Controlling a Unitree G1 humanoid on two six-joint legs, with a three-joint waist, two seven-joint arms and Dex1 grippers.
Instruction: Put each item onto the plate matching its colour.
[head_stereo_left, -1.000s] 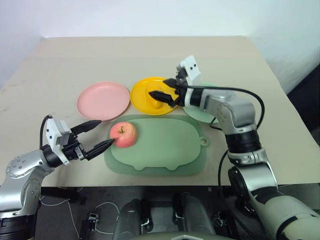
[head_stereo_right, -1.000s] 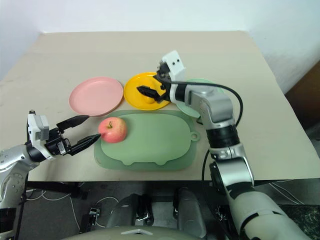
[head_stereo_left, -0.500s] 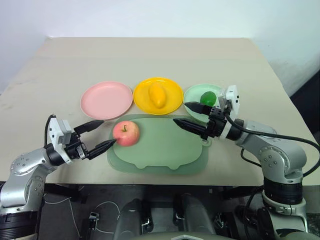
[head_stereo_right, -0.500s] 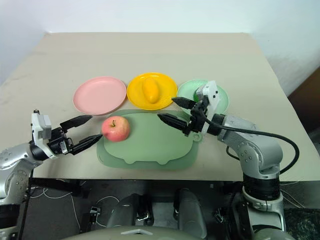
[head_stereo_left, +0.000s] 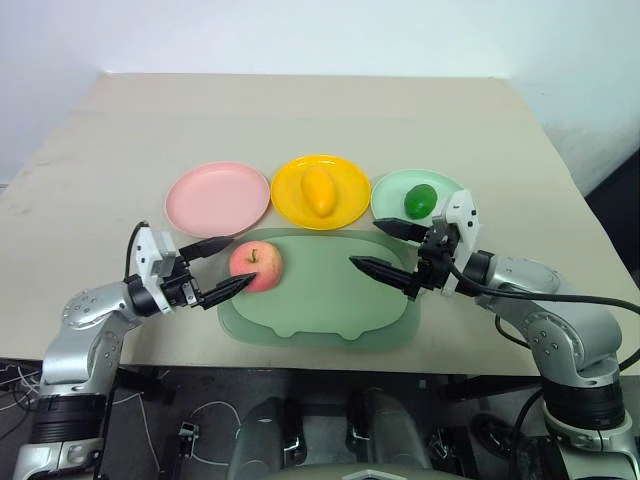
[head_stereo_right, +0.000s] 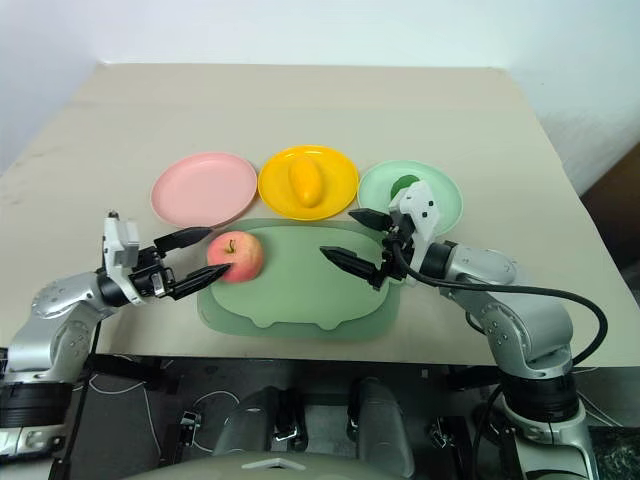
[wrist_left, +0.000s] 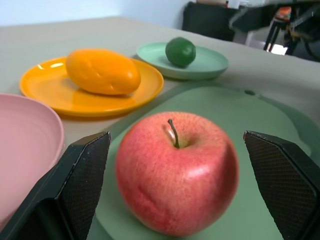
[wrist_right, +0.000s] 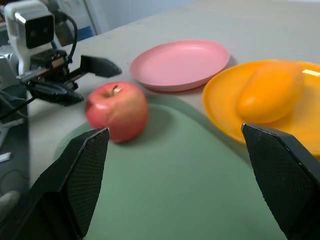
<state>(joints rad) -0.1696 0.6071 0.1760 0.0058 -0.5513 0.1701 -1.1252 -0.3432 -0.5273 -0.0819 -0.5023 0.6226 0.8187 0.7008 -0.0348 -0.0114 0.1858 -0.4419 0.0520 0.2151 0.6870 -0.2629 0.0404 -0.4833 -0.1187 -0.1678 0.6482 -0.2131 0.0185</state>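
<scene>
One fruit remains: the red apple (head_stereo_left: 256, 266) sits on the green tray (head_stereo_left: 320, 325), between your left pincer's (head_stereo_left: 222, 267) spread fingers. Centre them, close gently, then lift toward the pink plate (head_stereo_left: 217, 197).

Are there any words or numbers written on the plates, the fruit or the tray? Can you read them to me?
There are none to read. The pink plate, yellow plate, green plate and tray are plain. The apple, mango and green fruit carry no sticker or label that shows.
</scene>
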